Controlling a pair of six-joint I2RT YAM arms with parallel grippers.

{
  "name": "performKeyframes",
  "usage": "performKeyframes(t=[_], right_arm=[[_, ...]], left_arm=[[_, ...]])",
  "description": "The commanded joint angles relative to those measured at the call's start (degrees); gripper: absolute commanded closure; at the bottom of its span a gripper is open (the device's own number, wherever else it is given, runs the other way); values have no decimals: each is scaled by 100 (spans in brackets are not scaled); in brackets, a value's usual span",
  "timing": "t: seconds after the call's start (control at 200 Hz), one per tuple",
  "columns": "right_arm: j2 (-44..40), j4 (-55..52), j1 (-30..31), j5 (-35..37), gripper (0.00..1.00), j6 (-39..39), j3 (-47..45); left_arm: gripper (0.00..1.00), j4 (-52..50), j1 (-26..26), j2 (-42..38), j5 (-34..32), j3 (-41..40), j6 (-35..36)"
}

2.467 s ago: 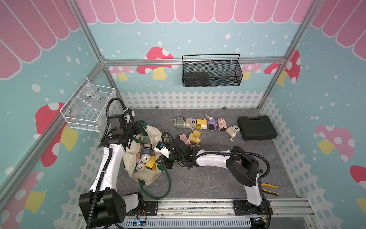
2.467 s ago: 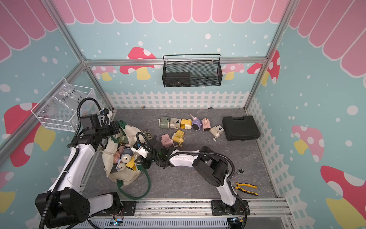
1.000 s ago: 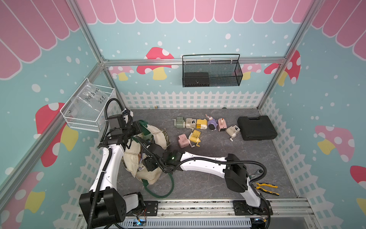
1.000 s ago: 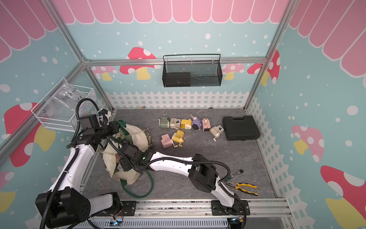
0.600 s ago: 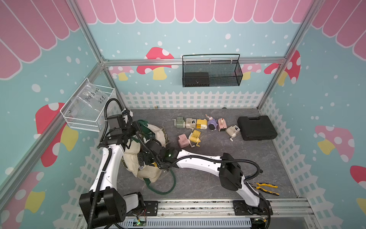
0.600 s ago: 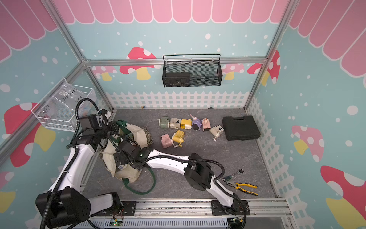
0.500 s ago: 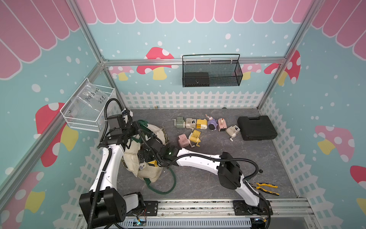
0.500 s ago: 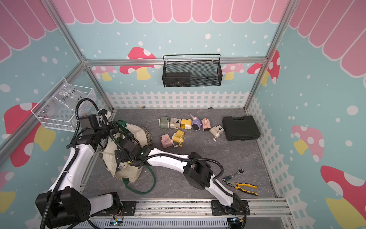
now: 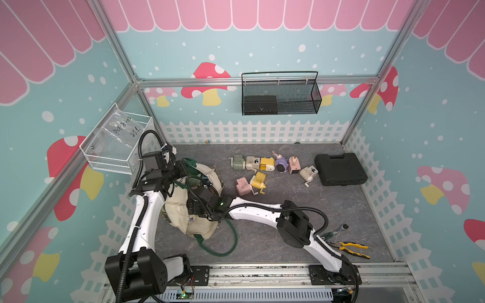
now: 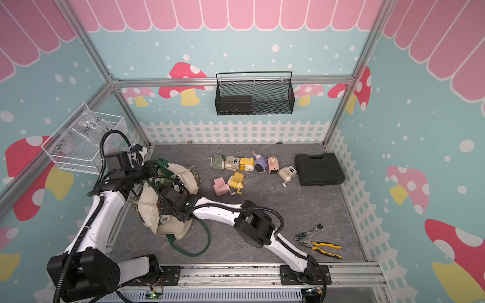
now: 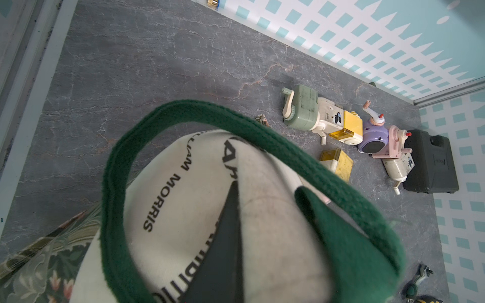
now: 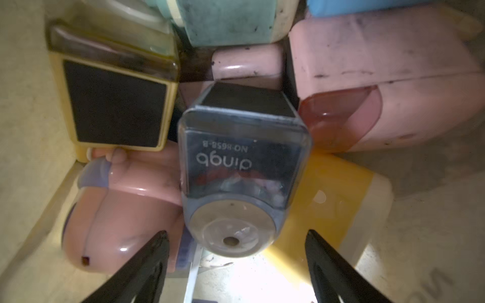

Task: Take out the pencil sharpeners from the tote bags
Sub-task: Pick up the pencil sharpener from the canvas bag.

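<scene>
The cream tote bag (image 9: 178, 210) with green straps lies on the grey floor at the left in both top views. My left gripper (image 9: 183, 170) is shut on the bag's rim, holding the mouth up; the left wrist view shows one dark finger (image 11: 225, 236) pressed against the lettered canvas (image 11: 183, 189). My right gripper (image 12: 236, 236) is inside the bag and open. A blue-grey pencil sharpener (image 12: 244, 162) sits just ahead of its fingertips (image 12: 160, 241), among pink (image 12: 126, 210) and yellow (image 12: 336, 189) ones. Several sharpeners (image 9: 262, 164) lie out on the floor.
A black plastic case (image 9: 339, 169) lies at the back right. Yellow-handled pliers (image 9: 351, 246) and a ratchet (image 9: 338, 228) lie at the front right. A black mesh basket (image 9: 280, 97) hangs on the back wall, a white wire basket (image 9: 115, 144) on the left wall. A green strap loop (image 9: 223, 249) trails on the floor.
My right gripper has gone from beside the bag's mouth into the bag and shifted a little toward the back. The left gripper has kept its hold on the rim.
</scene>
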Motion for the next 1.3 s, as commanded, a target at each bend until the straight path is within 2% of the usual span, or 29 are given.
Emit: performKeyframes(t=[0.0,0.125,0.41,0.69,0.781,0.941,1.166,1.296], right_arm=[[219,-191,-75,137,14,205,250],[447,-195,-96,113,12,101,602],[739,-159,-168,446,17,290,863],[1097,-138,-193,630,21,40,1117],[1088,15,-190,645,23,-298,1102],[859,282,-159,613,34,-887,1027],[165,1202,-22,596,46,-1750,278],[-48,1212,65,593,48,-2015,213]], left_arm=[[100,580,12,-98,273,146,-101],[100,575,15,-98,282,135,-101],[100,581,15,-93,302,131,-101],[100,577,13,-98,296,133,-101],[100,579,8,-98,288,133,-101],[100,574,10,-98,280,133,-100],[100,552,17,-98,274,132,-85],[100,548,11,-89,262,137,-75]])
